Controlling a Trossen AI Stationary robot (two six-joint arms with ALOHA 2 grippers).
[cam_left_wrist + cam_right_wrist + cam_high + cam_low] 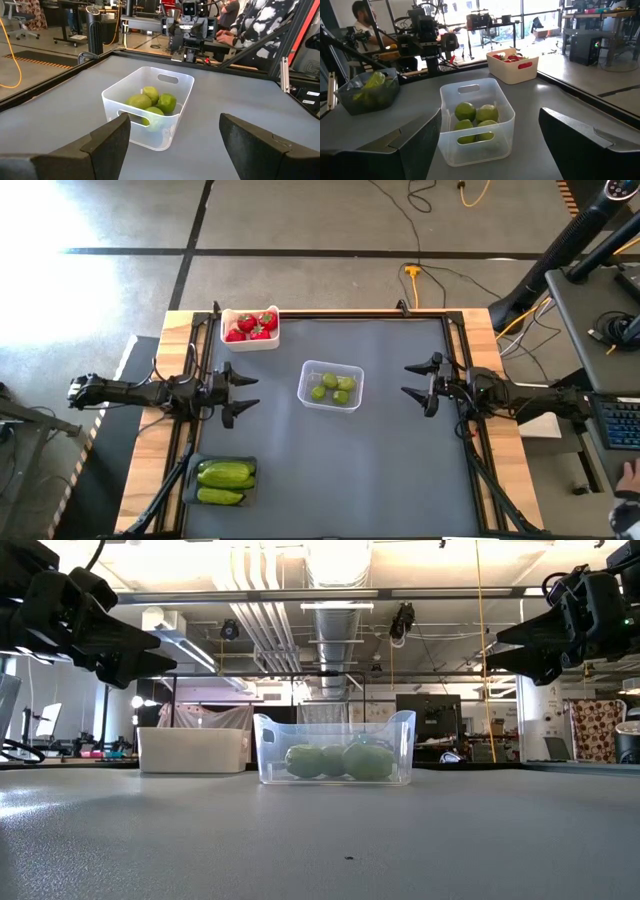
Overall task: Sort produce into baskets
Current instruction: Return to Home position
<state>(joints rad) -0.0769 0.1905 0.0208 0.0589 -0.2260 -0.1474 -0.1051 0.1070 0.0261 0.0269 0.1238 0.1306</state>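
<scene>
Dark grey table [400, 465]: clear rounded plastic tub [304, 383] holds yellow-green round fruits [330, 382]. Flanking that tub, left pincer [245, 392] and right pincer [405, 379], both open, empty. On the tub's left-arm side: red strawberries [252, 325] in white tub [250, 345], green cucumbers [226, 474] in black tray [190, 480].

White tub [193, 750] wall hides strawberries [251, 324] (low view); cucumbers [226, 474] overlap, count unclear; person's hand [630, 477] cropped.

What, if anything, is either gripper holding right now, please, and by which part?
Nothing is held. The left gripper and right gripper both hang open and empty on either side of the clear plastic tub of round yellow-green fruits.
</scene>
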